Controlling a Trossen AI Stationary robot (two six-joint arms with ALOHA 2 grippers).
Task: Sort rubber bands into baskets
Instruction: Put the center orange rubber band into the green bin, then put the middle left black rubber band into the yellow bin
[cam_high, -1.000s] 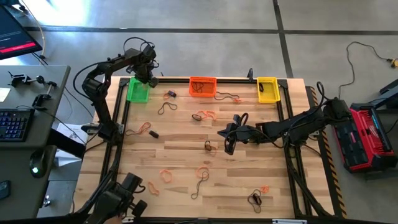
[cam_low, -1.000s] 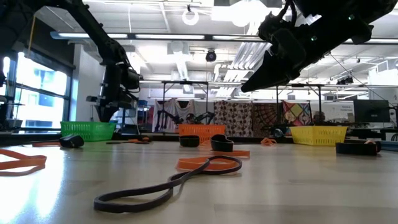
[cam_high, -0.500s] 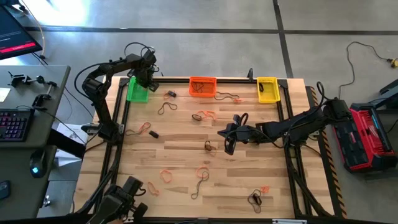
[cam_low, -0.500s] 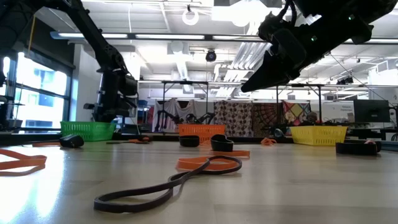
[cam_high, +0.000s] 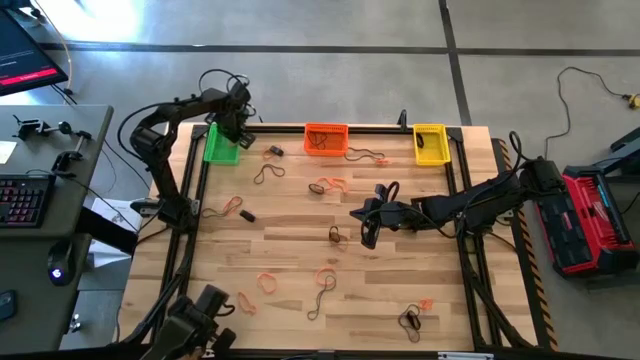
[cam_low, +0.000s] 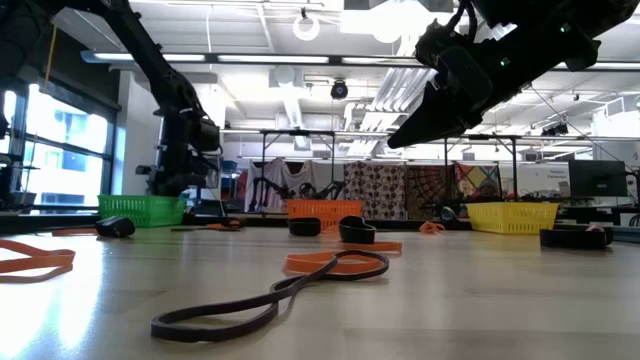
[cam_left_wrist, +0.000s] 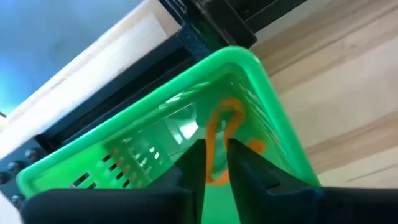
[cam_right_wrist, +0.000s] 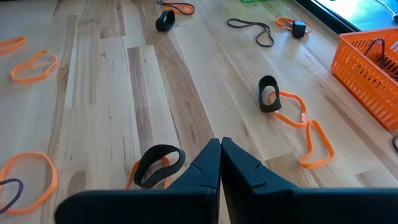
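An orange band (cam_left_wrist: 219, 138) lies inside the green basket (cam_high: 221, 146), between the slightly parted fingers of the left gripper (cam_left_wrist: 214, 163) poised over that basket at the table's (cam_high: 290, 230) far left corner. The orange basket (cam_high: 326, 139) and yellow basket (cam_high: 430, 144) share the far edge. Other bands (orange, brown, black) lie scattered across the table. The right gripper (cam_right_wrist: 220, 160), fingers together and empty, hovers mid-table above a black band (cam_right_wrist: 159, 163).

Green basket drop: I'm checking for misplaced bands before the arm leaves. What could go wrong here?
The orange rubber band lies by the left gripper fingers in the green basket; it could cling to a finger and be dragged out. The drop is near the basket wall, so the band might drape over the rim.
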